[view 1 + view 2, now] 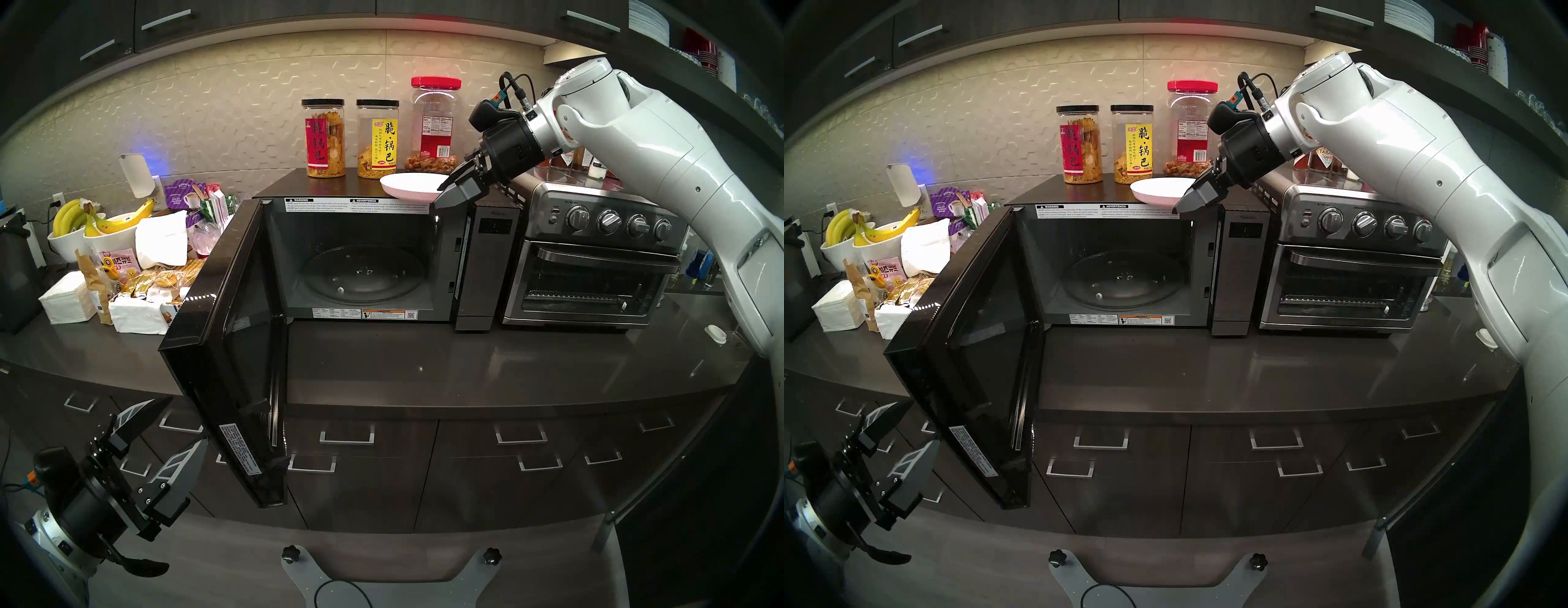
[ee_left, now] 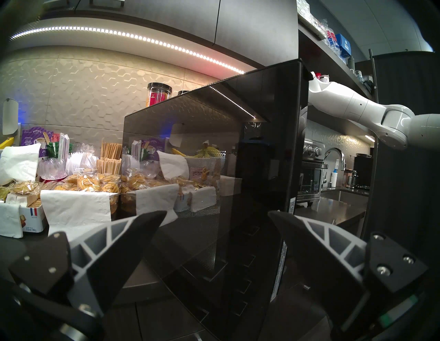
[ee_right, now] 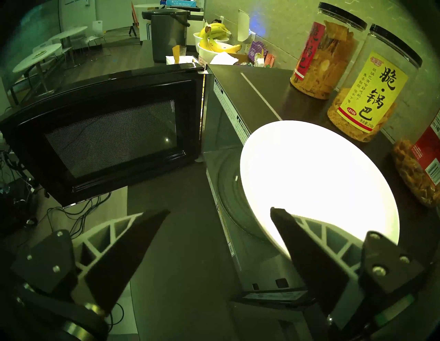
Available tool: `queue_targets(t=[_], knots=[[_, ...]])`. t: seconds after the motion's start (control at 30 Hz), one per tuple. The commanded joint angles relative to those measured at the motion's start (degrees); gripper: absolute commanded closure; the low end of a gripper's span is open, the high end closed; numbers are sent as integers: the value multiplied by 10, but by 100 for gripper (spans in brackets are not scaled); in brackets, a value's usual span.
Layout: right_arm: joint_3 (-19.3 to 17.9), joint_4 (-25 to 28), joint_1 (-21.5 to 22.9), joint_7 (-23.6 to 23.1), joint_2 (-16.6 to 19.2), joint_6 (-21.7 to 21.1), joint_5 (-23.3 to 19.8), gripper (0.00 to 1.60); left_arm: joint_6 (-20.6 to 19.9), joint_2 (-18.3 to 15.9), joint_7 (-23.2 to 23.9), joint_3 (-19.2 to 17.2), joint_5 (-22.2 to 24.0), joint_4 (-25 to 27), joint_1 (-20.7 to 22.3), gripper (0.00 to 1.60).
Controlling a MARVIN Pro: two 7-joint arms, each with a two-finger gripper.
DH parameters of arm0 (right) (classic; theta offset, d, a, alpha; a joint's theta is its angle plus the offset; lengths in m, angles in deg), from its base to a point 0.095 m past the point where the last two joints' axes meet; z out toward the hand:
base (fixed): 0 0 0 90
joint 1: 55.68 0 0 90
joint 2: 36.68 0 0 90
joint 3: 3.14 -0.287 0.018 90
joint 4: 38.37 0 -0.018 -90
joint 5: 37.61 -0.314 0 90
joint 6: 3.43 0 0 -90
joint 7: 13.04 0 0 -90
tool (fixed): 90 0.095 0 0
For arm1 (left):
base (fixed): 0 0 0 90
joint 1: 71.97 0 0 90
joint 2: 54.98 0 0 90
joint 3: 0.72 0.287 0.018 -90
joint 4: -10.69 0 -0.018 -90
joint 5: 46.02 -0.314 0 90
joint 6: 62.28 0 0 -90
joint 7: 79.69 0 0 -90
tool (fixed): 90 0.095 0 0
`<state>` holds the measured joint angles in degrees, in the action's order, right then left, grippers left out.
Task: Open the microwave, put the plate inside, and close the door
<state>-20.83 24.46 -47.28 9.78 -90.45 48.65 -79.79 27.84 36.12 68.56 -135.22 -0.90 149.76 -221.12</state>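
Door swung wide, plate on the microwave roof, both sets of fingers spread and empty.

My right fingers point(image 3: 220, 212) straddle the plate point(image 3: 316, 176) rim overhanging the microwave point(image 1: 488, 254) front edge; the cavity below is clear. Left fingers point(image 2: 217, 214) face the door point(image 1: 220, 339) outer glass; the right fingers' contact with the plate is hard to judge.

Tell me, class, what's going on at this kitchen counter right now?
The microwave stands with its door swung wide open and nothing on its turntable. The white plate rests on top of it, overhanging the front edge. The right gripper is open at the plate's rim, not yet gripping. The left gripper hangs open, low beside the door.
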Motion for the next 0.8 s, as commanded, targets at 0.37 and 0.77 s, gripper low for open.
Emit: queue_targets(t=[0.37, 0.77], knots=[[18, -38, 48, -71, -20, 21, -2, 0, -1, 1, 0, 0, 1, 9, 2, 0], [38, -54, 56, -82, -32, 30, -2, 0, -1, 2, 1, 0, 0, 9, 3, 0]])
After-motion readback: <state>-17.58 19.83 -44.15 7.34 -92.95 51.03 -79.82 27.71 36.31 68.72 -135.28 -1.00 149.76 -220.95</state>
